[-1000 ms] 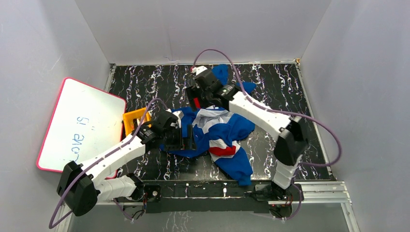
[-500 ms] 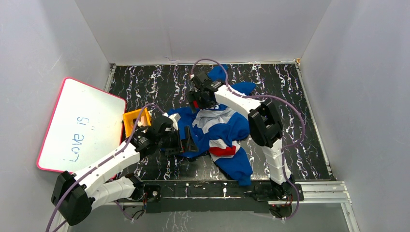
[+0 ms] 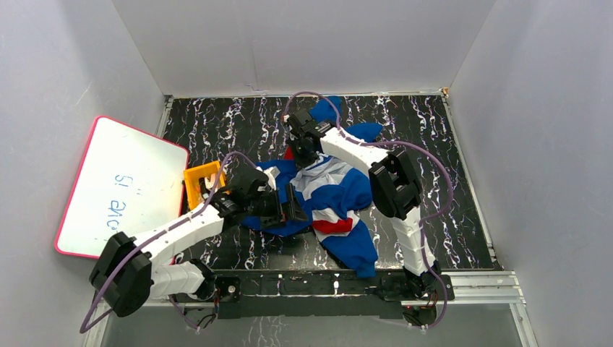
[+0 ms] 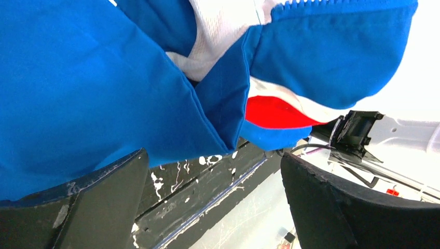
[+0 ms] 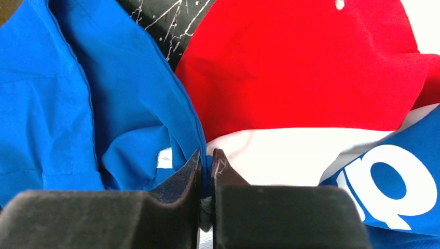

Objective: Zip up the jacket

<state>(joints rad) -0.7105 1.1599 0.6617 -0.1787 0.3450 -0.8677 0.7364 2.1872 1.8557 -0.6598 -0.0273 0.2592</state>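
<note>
The jacket lies crumpled mid-table, royal blue with red and white stripes and white lining showing. My right gripper is at its far edge. In the right wrist view the jaws are pinched on a thin fold of the jacket's blue fabric, beside the red and white stripes and white lettering. My left gripper is low at the jacket's left side. In the left wrist view it stands wide open, with the blue cloth just beyond the fingers and nothing between them.
A pink-rimmed whiteboard leans at the left. A small orange object sits beside it, behind the left arm. The table is black with white marbling, and white walls enclose it. A metal rail runs along the near edge.
My right gripper has closed from wide open onto a fold of the jacket, after its arm folded in. The left gripper has shifted right, closer to the jacket.
</note>
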